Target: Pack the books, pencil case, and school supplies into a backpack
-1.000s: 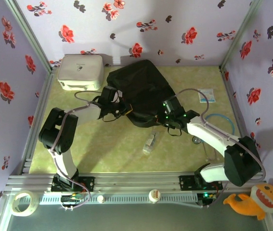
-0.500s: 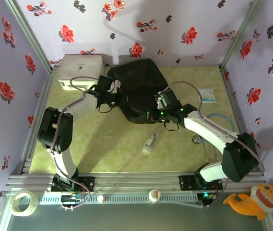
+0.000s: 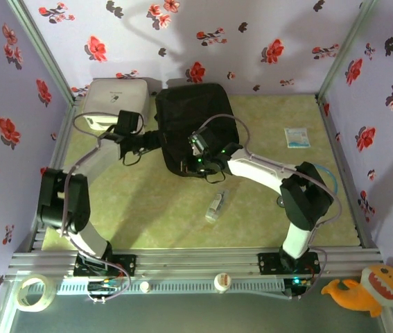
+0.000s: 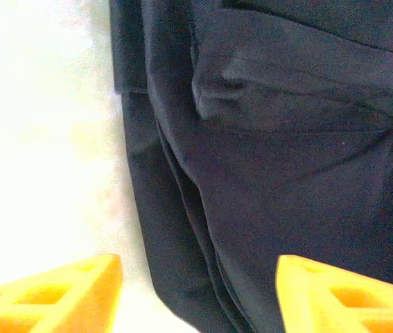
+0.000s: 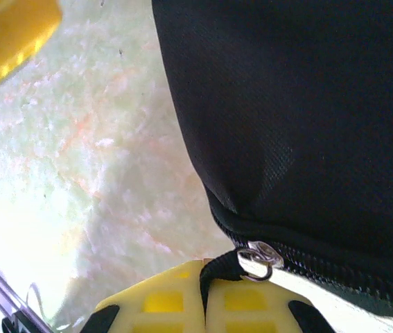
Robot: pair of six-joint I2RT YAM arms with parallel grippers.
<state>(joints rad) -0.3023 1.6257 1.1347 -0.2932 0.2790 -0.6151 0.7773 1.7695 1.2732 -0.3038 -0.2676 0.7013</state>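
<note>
Right wrist view: the right gripper (image 5: 206, 291) is clamping the zipper pull (image 5: 220, 266) of the backpack (image 5: 307, 118), which is lying at the table's (image 3: 147, 215) far edge. The left gripper (image 4: 199, 291) is hovering with jaws apart at the bag's side. Zipper work seems to be going on, though a tube (image 3: 215, 207) and a packet (image 3: 297, 137) are lying outside.

Your overhead view is evenly and softly lit from above, with faint shadows cast on the back wall (image 3: 134, 38), but your left wrist view burns the counter (image 4: 44, 139) to white glare beside the dim, murky backpack (image 4: 286, 173), and its near yellow fingers (image 4: 50, 291) blur at the bottom edge.
</note>
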